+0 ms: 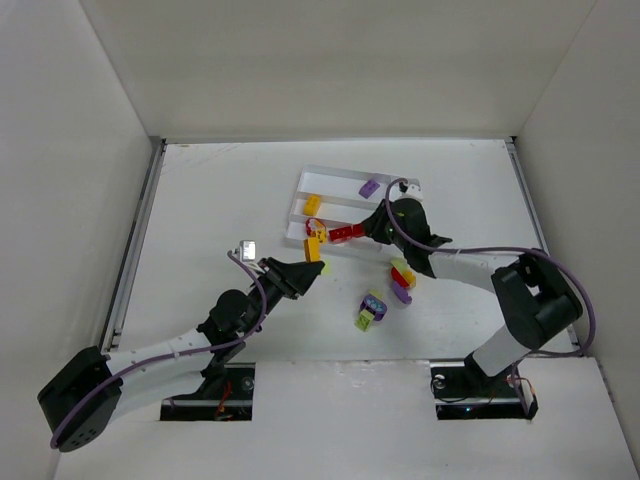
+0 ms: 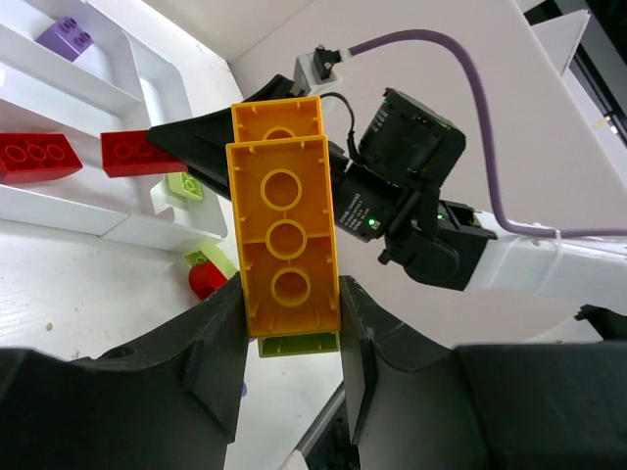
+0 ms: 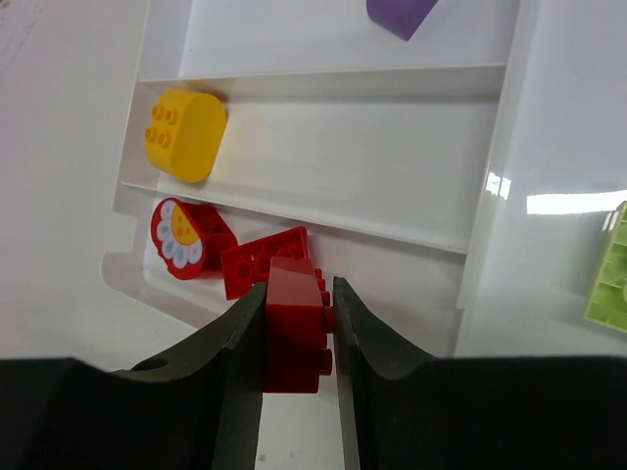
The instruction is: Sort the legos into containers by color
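Pinching across flat sides suits these light, stiff, slick bricks, I judge. My left gripper (image 2: pixel 289 294) clamps a yellow brick (image 2: pixel 282 211) near the tray (image 3: pixel 490 196). My right gripper (image 3: pixel 297 294) clamps a red brick (image 3: pixel 294 343) over its red-filled slot.

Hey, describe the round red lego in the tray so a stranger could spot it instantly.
Find the white tray toward the far side of the table. In the long slot on its near side, the round red piece lies at the left end. Unlike the plain red brick beside it, its face shows white petals and a yellow patch.
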Robot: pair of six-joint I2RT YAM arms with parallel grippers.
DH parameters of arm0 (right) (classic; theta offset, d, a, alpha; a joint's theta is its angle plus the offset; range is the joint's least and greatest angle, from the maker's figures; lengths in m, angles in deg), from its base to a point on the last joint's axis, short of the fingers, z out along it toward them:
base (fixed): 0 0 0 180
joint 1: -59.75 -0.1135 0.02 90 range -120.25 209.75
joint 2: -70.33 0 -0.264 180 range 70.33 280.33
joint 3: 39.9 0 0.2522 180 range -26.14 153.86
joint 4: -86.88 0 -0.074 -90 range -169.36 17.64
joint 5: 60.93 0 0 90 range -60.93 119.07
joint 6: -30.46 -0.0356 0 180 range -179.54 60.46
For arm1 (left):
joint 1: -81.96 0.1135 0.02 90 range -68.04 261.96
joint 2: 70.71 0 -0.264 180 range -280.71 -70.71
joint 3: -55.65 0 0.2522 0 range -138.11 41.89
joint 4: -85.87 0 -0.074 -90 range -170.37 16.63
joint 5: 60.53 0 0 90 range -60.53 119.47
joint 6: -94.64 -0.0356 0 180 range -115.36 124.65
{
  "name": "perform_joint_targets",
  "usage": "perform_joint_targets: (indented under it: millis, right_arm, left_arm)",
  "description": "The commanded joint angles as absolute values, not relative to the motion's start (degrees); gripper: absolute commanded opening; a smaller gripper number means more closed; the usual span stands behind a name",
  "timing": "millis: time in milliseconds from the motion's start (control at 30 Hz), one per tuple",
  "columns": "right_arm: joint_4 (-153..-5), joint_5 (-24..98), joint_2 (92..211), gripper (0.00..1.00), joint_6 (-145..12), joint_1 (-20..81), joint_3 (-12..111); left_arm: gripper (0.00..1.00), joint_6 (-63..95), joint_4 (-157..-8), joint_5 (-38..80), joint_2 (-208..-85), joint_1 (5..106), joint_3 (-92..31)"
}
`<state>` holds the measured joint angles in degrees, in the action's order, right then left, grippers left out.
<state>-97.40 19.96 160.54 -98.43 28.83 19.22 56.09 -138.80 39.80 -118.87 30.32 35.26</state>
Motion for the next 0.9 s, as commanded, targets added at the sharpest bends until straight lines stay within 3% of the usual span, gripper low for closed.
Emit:
perform_joint_targets:
  millis: [0,167,533,733,800,867]
  right_arm:
    - [-103.61,22.39,161.47,0.34,-100.85,29.65,19.73]
    - [-102.56,20.63,159.81,0.64,-100.06,30.00,19.65]
    - [-100.54,23.62,144.69,0.70,-97.59,30.53,14.55]
    - [-98.26,24.15,147.40,0.48,-96.63,30.18,14.99]
    - [-97.21,23.62,146.71,0.33,-96.28,28.78,15.69]
    - [-96.76,23.96,142.33,0.33,-96.10,27.90,15.26]
  left_arm:
    - [0.16,57.11,-143.56,38.08,-118.17,30.85,33.37]
    - [0.16,57.90,-143.56,37.38,-117.73,30.85,33.54]
    - [0.16,61.16,-144.00,35.97,-116.59,31.38,34.51]
    - [0.16,61.86,-143.82,35.88,-116.59,32.00,34.60]
    - [0.16,62.39,-144.09,35.88,-116.85,32.00,34.60]
    - [0.16,62.65,-144.44,35.36,-116.94,31.73,34.60]
